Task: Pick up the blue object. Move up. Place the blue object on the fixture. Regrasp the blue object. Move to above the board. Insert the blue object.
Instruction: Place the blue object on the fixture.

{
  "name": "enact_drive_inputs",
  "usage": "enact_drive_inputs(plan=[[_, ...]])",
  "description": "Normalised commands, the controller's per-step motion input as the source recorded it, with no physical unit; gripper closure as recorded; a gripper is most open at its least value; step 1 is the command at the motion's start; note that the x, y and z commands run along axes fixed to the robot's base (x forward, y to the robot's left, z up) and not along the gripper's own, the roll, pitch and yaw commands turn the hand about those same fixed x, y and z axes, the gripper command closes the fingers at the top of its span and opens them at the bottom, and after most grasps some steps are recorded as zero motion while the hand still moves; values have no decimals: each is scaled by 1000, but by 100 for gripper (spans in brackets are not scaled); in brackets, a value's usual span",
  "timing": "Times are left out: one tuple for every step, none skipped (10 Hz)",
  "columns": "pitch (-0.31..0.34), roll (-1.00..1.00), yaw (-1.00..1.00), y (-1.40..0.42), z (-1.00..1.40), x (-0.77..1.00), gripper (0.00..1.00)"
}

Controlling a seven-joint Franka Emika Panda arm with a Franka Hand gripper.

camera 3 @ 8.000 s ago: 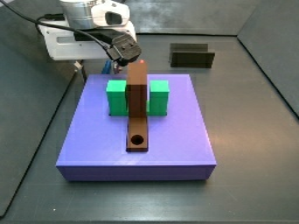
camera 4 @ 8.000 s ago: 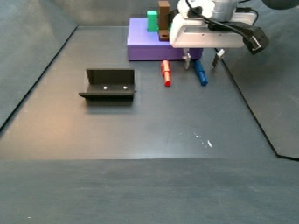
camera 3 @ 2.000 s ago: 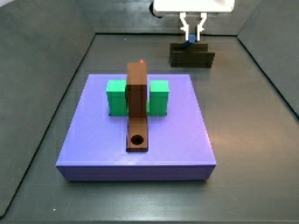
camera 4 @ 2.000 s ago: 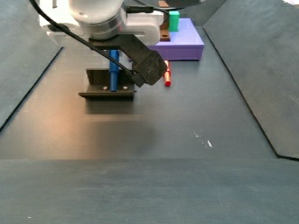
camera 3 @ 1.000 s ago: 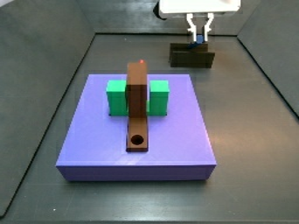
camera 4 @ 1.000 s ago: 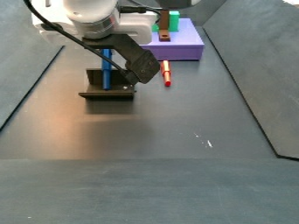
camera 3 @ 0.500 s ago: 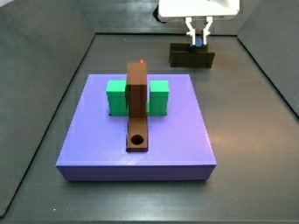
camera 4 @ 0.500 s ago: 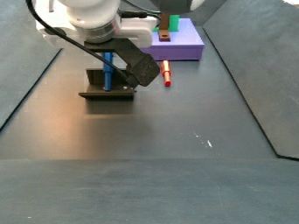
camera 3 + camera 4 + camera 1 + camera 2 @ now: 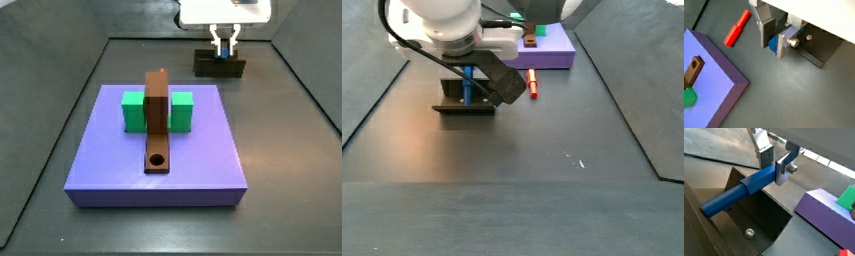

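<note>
Blue object sits pinched in the gripper, directly over the fixture. We see the board well apart, a red bar beside it.

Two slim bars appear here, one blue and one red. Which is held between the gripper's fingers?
The blue object, clamped in the gripper over the fixture; the red bar lies loose on the floor.
</note>
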Motion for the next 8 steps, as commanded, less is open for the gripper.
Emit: enact_drive_inputs(plan=[[0,-29,0,0,0,0,100],[0,-420,0,23,226,111,100],[0,-437,0,40,194,140,100],[0,-506,0,40,231,140,100],[0,-534,0,37,226,114,100],[0,-443,0,31,66,83,100],[-63,-337,0,3,0,0,100],[-57,-137,0,0,-200,0,100]])
